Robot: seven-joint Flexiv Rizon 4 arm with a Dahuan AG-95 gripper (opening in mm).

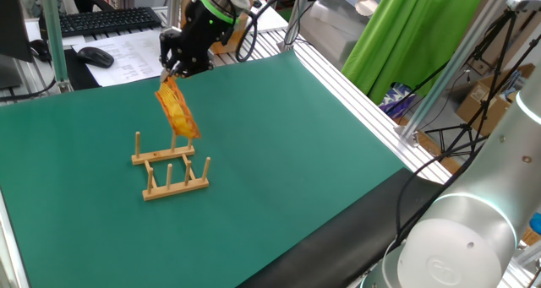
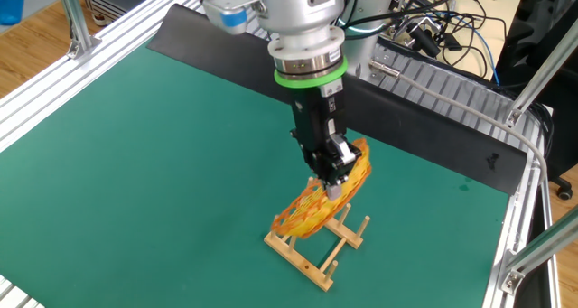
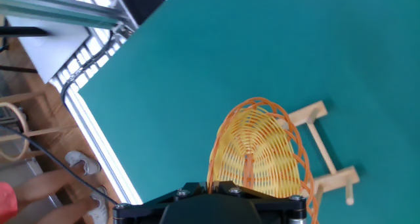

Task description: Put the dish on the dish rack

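No readable text, label, brand, number or sign showing in any view. Printed sheets (image 1: 135, 56) lying beyond the gripper (image 1: 172, 71) beside the keyboard (image 1: 110, 19) in one fixed view, too small and blurred for reading.

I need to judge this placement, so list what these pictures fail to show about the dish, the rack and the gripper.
- Fingertips: in the hand view the gripper body and the dish rim cover them.
- Dish rack: in the hand view the dish hides part of it.
- Contact: in one fixed view and the other fixed view alike, whether the dish's lower edge touches a peg or sits in a slot is too small to tell.
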